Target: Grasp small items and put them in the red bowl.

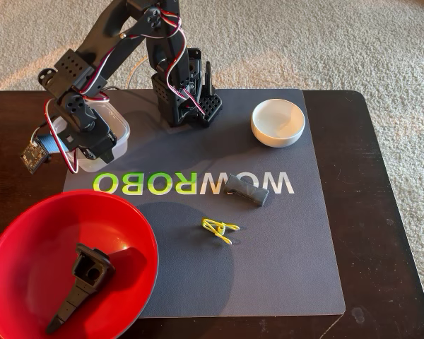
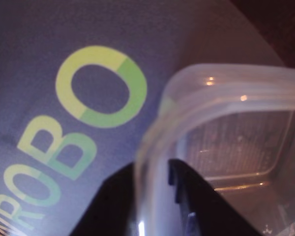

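Pincer (image 2: 155, 196) pinches the clear tub's (image 2: 226, 98) wall; one bracket (image 1: 81, 282) sits in the red bowl (image 1: 28, 240) nearby (three things left).

clear tub (image 1: 116, 127) mostly hidden behind arm, red bowl (image 1: 28, 233) cropped at frame edge, gripper (image 2: 155, 196) blurred, perhaps straddling tub wall

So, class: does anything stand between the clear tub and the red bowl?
Nothing visible. The gripper straddles the tub's wall; bare mat and table lie between it and the bowl, which holds only the bracket.
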### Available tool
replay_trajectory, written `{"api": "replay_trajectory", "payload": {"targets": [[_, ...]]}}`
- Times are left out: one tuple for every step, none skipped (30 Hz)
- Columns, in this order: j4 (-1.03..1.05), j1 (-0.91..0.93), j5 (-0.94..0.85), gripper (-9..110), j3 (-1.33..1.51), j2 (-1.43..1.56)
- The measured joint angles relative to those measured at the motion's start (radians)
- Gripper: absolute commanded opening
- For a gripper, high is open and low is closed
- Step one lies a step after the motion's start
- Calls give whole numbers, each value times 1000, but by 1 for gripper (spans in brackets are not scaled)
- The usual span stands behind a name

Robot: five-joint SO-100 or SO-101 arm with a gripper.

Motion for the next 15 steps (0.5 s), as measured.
{"api": "replay_trajectory", "payload": {"targets": [[5, 0, -9, 0, 0, 14], [8, -9, -21, 0, -6, 31], [28, -25, -37, 0, -18, 48], [63, -41, -54, 0, -44, 61], [103, -63, -80, 0, -80, 67], [150, -86, -110, 0, -126, 69], [213, -110, -141, 0, -175, 69], [276, -132, -175, 0, -229, 69], [328, -153, -206, 0, -275, 72], [350, -173, -236, 0, -304, 89], [367, -193, -258, 0, -319, 118], [383, -212, -279, 0, -330, 152], [393, -230, -302, 0, -336, 187], [396, -252, -322, 0, -341, 221], [399, -272, -344, 0, -344, 253]]}}
